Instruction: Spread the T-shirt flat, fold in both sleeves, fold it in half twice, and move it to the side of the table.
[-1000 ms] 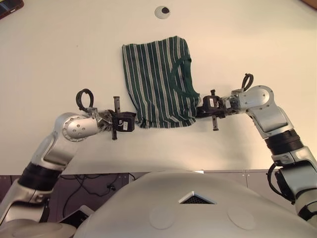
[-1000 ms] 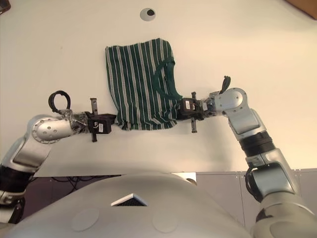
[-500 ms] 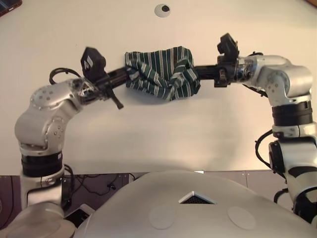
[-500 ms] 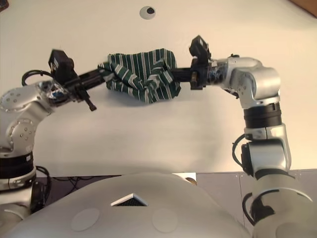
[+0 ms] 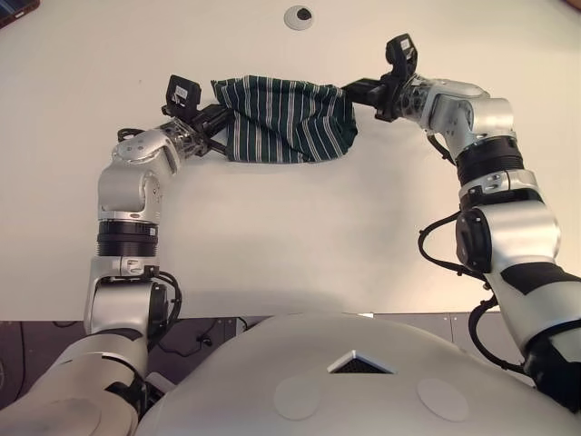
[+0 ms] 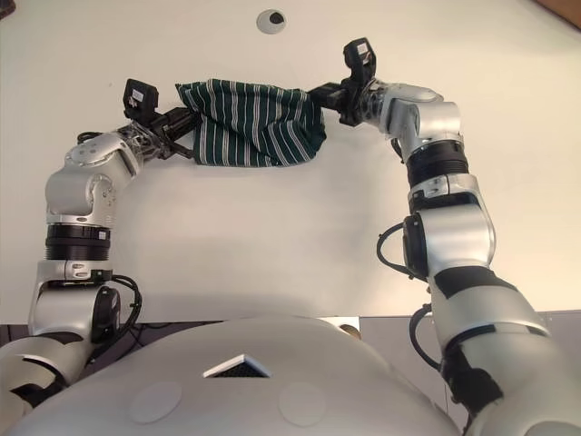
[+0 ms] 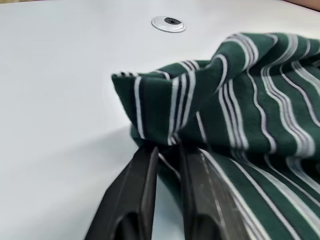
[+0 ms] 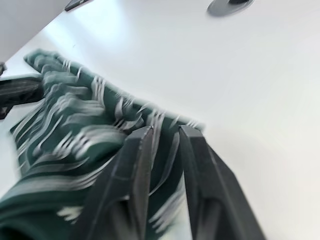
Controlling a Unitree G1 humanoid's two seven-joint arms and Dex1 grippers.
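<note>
The green T-shirt [image 5: 286, 120] with white stripes lies folded over on itself at the far middle of the white table [image 5: 290, 236]. My left gripper [image 5: 221, 116] is opening at its left corner, and my right gripper [image 5: 352, 91] is opening at its right corner. In the left wrist view the black fingers [image 7: 145, 180] are parting at a bunched edge of the T-shirt [image 7: 235, 115]. In the right wrist view the fingers [image 8: 142, 150] are parting, letting go of striped cloth [image 8: 75, 130] just above the table.
A round grey grommet [image 5: 298, 18] is set into the table just beyond the shirt. A dark object [image 5: 16, 9] lies at the table's far left corner. The near half of the table is bare.
Both grippers have carried the shirt's near edge away from me and laid it over the far edge, folding the shirt in half; the cloth, bunched half a second ago, now lies flatter.
</note>
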